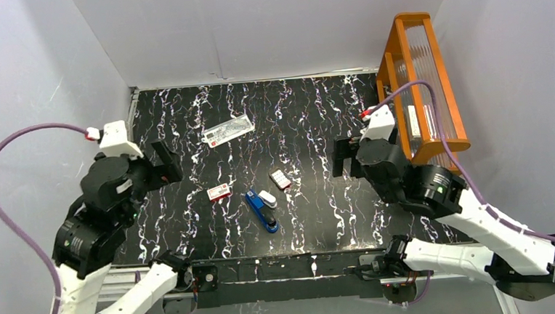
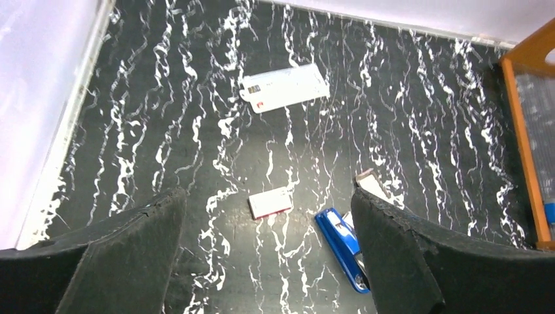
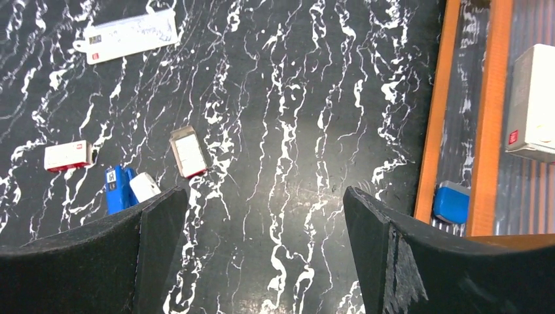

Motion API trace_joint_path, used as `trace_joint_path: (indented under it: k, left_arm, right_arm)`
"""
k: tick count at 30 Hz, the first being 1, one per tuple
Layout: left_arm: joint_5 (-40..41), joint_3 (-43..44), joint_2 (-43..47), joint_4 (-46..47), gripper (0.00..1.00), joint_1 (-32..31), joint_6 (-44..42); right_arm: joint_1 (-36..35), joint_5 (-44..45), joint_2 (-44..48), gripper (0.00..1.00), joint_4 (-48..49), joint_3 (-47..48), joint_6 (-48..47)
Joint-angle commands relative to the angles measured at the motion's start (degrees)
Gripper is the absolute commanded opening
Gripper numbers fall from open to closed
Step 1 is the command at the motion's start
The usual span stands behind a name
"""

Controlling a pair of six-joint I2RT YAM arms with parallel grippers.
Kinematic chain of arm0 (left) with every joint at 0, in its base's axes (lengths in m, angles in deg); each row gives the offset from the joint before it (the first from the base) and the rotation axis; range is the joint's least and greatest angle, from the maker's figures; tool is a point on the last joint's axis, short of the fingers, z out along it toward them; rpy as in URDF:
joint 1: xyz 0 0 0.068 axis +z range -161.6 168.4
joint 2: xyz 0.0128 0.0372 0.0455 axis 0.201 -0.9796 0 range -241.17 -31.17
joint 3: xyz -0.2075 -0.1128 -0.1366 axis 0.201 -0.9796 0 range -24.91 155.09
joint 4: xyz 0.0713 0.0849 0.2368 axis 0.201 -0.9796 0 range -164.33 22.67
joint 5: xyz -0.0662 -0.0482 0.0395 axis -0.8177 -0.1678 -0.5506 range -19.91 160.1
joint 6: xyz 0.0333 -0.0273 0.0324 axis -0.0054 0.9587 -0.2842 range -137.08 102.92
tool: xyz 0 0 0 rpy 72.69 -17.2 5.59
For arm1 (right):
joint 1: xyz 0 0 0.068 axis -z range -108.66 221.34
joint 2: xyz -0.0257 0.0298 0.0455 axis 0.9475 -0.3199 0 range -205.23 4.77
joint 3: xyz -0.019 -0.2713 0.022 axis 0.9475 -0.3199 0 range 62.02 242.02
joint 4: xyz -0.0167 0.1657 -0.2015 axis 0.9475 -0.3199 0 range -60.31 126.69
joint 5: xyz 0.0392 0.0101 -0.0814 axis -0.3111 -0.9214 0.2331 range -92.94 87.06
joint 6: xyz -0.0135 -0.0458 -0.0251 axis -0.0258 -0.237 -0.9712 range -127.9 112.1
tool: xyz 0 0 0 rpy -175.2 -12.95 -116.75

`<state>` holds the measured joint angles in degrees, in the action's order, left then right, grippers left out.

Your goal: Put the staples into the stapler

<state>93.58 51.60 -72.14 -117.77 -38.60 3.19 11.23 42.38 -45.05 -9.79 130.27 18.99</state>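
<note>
An orange-framed clear bin holds a white box and a small blue block. A blue hand stapler lies on the black marbled table. Both arms' jaws are spread and empty.

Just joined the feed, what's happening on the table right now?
Both grippers are open and empty: the left gripper hangs over the table's left side, the right gripper by the orange rack. The blue stapler lies at front centre, and two red-and-white staple box parts lie separately just behind it.
</note>
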Motion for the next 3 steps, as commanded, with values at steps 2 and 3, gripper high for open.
trace_joint_path:
  k: [2,3]
  left_arm:
    - [4.1,5.8,2.0,-2.4,0.94,0.0,-3.7]
    - [3.9,5.7,2.3,-2.2,0.94,-0.1,-4.0]
  right_arm:
    - [-0.1,3.7,4.1,0.99,3.9,3.3,-3.3]
    - [0.0,3.8,3.9,0.99,3.7,3.6,-3.4]
